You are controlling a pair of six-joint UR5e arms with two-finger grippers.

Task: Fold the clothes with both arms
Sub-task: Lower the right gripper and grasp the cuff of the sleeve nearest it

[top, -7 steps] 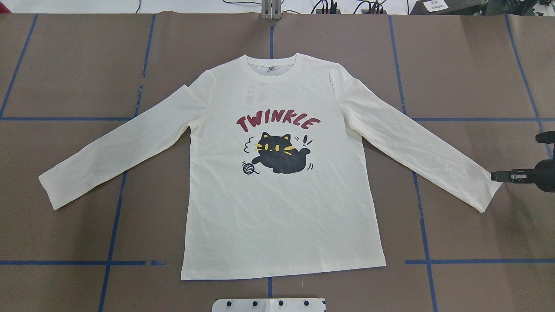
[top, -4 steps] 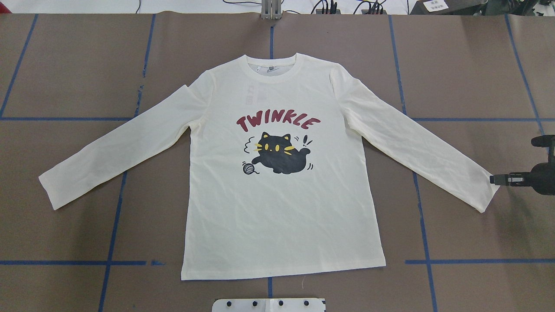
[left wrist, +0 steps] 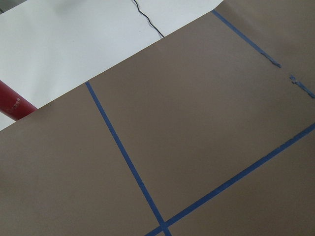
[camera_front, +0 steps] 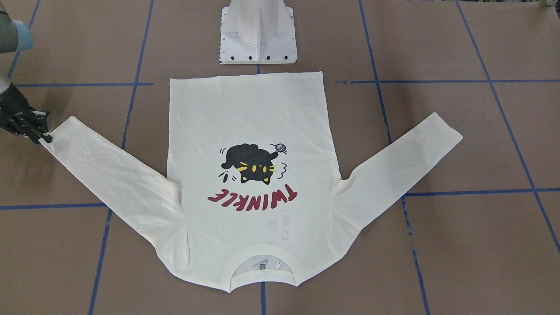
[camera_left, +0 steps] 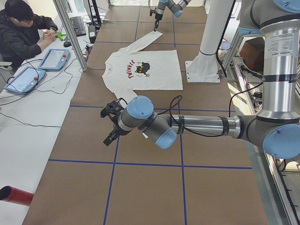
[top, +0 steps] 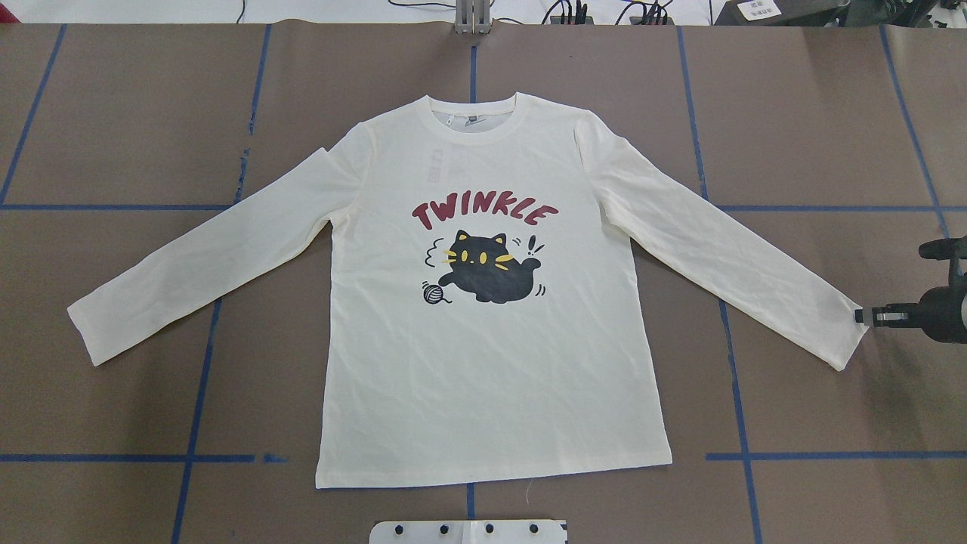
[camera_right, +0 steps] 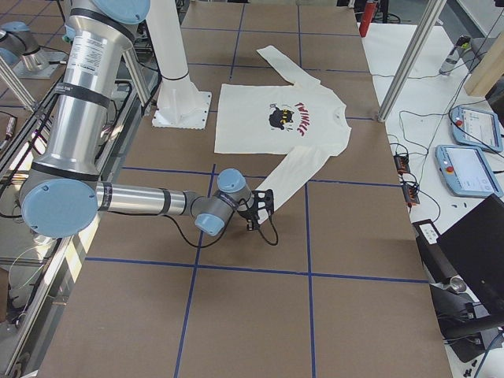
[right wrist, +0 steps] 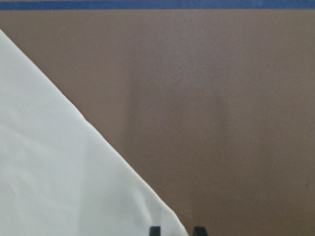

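The cream-white long-sleeved T-shirt (top: 483, 363) lies flat and spread out on the brown table, cat print and "TWINKLE" lettering up, both sleeves angled outward. My right gripper (top: 861, 316) is low at the cuff of the right-hand sleeve (top: 835, 329). In the front-facing view it (camera_front: 46, 139) touches that cuff's corner. The right wrist view shows the sleeve (right wrist: 59, 187) and two fingertips (right wrist: 155, 230) slightly apart, with the cloth's edge running in between them. My left gripper (camera_left: 110, 126) hovers over bare table far from the shirt (camera_left: 150, 75); it is wide open.
The white pedestal base (top: 468, 531) stands just behind the shirt's hem. Blue tape lines (top: 196, 393) grid the table. A person (camera_left: 23, 33) sits at a side table with tablets (camera_left: 54, 58). A red cylinder (camera_left: 16, 194) lies past the table's left end.
My right gripper has shifted slightly along the cuff toward the robot's side and closed in on the sleeve end. The shirt has not moved.
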